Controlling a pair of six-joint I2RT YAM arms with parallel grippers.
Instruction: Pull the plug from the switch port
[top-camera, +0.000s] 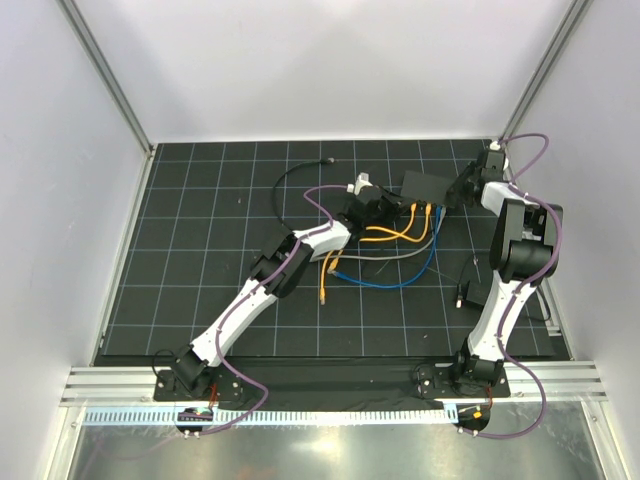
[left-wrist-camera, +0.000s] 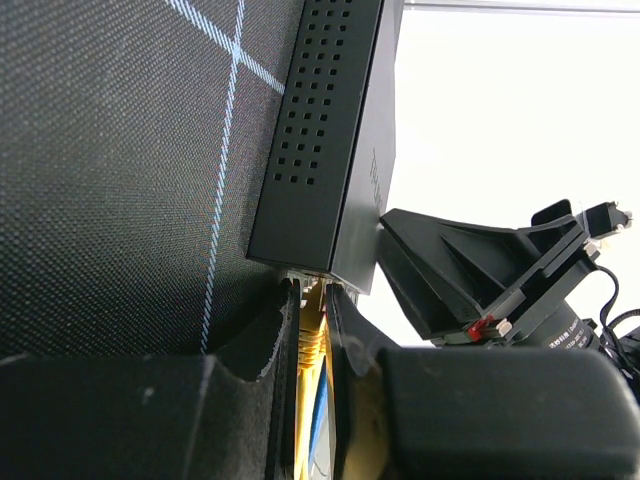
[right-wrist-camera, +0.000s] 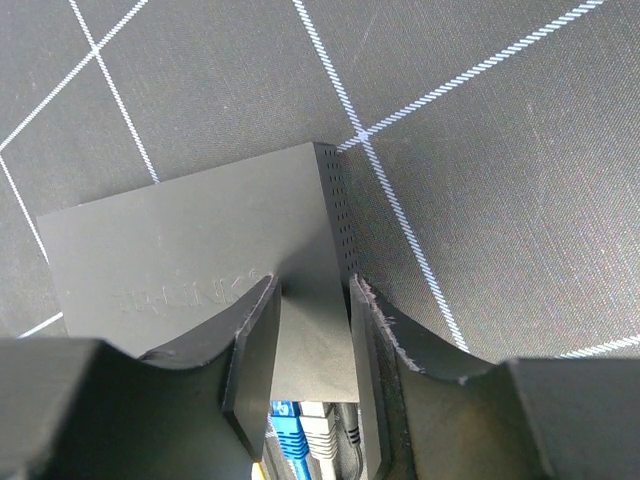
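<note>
The switch (top-camera: 428, 185) is a flat black box at the back of the mat, with yellow, blue and grey cables plugged into its near edge. My left gripper (top-camera: 388, 208) is at that edge. In the left wrist view the gripper (left-wrist-camera: 312, 300) is shut on a yellow plug (left-wrist-camera: 312, 335) right at the switch's (left-wrist-camera: 325, 150) sockets. My right gripper (top-camera: 463, 190) is at the switch's right end. In the right wrist view the gripper (right-wrist-camera: 312, 345) is open; one finger rests on the switch's top (right-wrist-camera: 190, 250), the other beside its vented side.
Yellow cables (top-camera: 395, 235), a blue cable (top-camera: 400, 282) and a grey one trail across the mat toward me; a black cable (top-camera: 290, 180) loops at the back left. Blue (right-wrist-camera: 288, 430) and grey (right-wrist-camera: 322, 432) plugs sit in ports. A small black part (top-camera: 475, 292) lies right.
</note>
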